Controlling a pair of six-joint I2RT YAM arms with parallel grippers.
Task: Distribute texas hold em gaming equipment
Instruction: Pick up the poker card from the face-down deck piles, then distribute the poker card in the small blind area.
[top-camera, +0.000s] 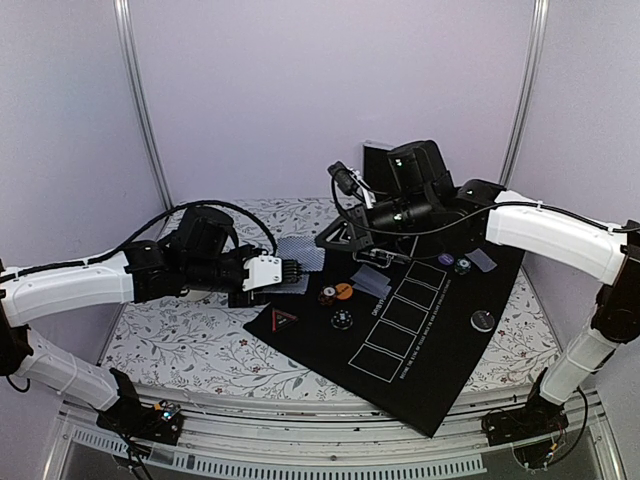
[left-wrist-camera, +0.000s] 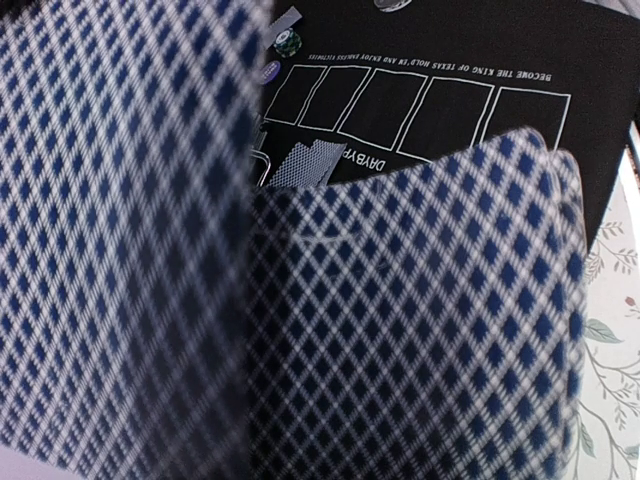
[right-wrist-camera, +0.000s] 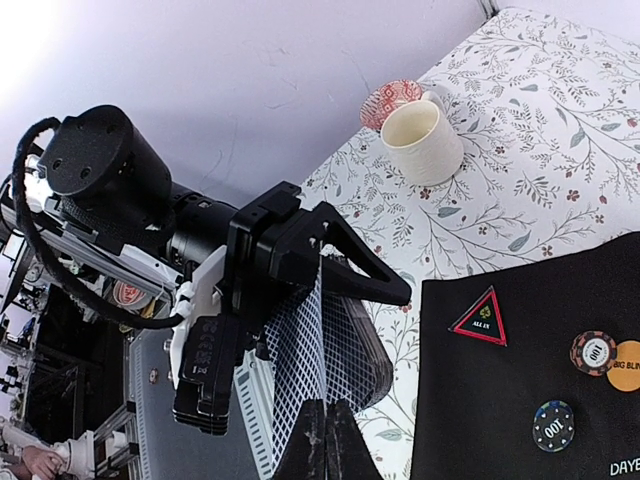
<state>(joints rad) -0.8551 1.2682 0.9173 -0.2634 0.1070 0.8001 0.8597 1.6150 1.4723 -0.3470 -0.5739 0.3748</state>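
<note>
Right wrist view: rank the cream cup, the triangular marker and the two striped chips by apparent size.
1. cream cup
2. triangular marker
3. brown chip and dark blue chip: they look alike, so unranked.

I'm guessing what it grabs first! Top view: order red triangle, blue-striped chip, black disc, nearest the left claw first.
1. Red triangle, just below the left claw holding cards.
2. Blue-striped chip, further right.
3. Black disc, mat's right edge.
</note>
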